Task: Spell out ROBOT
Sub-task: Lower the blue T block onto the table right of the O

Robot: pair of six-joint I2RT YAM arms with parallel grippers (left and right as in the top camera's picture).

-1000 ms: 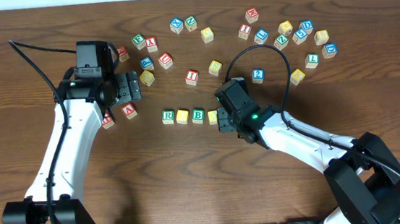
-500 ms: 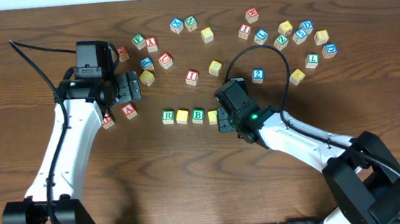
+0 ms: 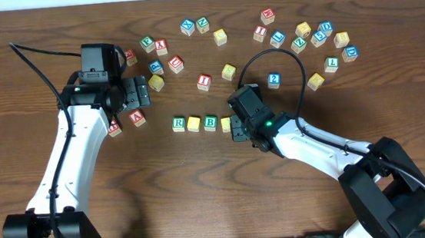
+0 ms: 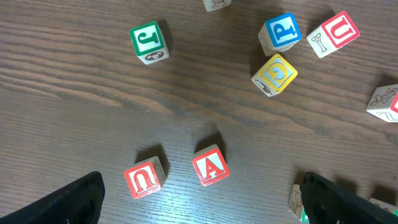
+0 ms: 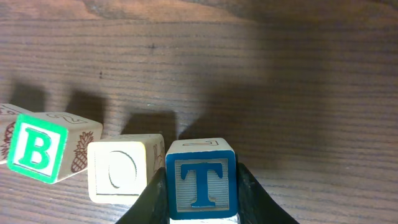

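Observation:
A row of cubes lies mid-table: green R (image 3: pixel 178 123), a yellow cube (image 3: pixel 194 124), green B (image 3: pixel 210 123) and another yellow cube (image 3: pixel 226 123). My right gripper (image 3: pixel 238 126) sits at the row's right end and covers the T cube from above. In the right wrist view my right gripper (image 5: pixel 201 190) is shut on the blue T cube (image 5: pixel 201 179). That cube stands just right of the O cube (image 5: pixel 124 168), with the B cube (image 5: pixel 37 148) further left. My left gripper (image 3: pixel 141 91) hovers open at the upper left, and its jaws (image 4: pixel 205 202) hold nothing.
Below the left gripper lie a red A cube (image 4: pixel 209 167) and a red U cube (image 4: pixel 143 177). A green J (image 4: pixel 148 41), a blue P (image 4: pixel 280 31) and a yellow cube (image 4: pixel 274 73) lie beyond. Several loose cubes (image 3: pixel 298 42) are scattered across the table's far side.

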